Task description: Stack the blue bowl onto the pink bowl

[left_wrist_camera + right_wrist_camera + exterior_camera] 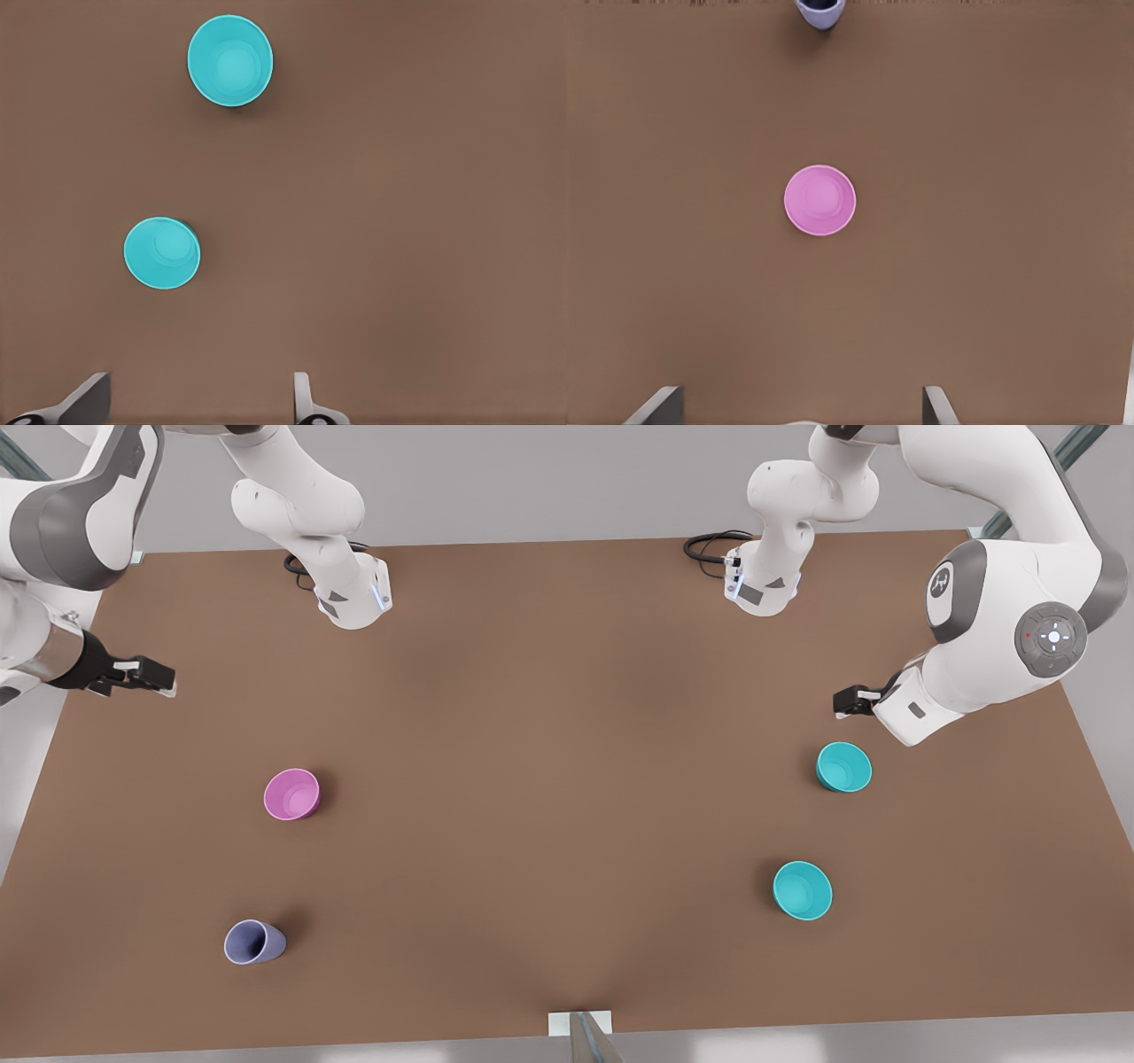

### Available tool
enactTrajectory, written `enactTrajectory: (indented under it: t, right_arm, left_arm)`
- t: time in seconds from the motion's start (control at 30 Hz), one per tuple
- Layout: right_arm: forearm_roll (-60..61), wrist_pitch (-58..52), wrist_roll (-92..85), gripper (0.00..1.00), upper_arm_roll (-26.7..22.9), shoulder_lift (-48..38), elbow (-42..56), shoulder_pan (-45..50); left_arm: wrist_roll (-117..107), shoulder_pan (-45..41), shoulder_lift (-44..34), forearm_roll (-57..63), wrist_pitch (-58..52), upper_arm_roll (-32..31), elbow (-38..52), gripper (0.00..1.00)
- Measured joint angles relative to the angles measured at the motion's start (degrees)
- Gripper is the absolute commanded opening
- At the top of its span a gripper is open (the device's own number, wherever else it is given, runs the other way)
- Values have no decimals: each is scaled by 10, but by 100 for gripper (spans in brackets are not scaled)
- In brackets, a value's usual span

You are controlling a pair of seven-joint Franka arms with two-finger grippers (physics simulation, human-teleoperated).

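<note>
The blue bowl [843,767] [162,252], a deeper teal, stands upright on the table at the front view's right. My left gripper [842,701] [197,407] hovers open just behind it, nothing between its fingers. The pink bowl [291,794] [820,200] sits upright at the front view's left, far from the blue one. My right gripper [156,678] [799,409] hangs open over the table's left edge, behind the pink bowl and apart from it.
A brighter turquoise bowl [803,890] [230,60] stands nearer the front edge on the right. A lavender-grey cup [254,942] [820,11] is at the front left. The brown table [549,779] is bare between the two sides. Both arm bases stand at the back.
</note>
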Motion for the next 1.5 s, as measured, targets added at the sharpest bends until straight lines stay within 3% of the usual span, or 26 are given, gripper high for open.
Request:
enactTrajectory:
  t: [0.1,0.3,0.5,0.67,1.1,1.47,1.5]
  right_arm:
    - [-4,1,0,100,1,8,0,-3]
    - [-12,28,1,100,0,175,-41,-9]
    - [5,175,3,100,-1,181,-183,-65]
    - [48,255,10,100,-1,225,-212,-92]
    - [91,499,0,100,-1,230,-336,-94]
    - [148,556,-5,100,6,242,-380,-89]
    - [151,553,-5,91,7,242,-379,-89]
  left_arm:
    - [0,0,0,0,-1,0,0,100]
    - [1,0,0,0,-3,0,0,100]
    - [2,0,2,0,-3,0,0,100]
    - [2,0,3,0,-3,0,0,100]
    - [2,0,5,-1,-4,0,0,100]
    - [1,0,5,-1,-5,-1,0,100]
    - [1,0,6,-2,-5,-1,3,100]
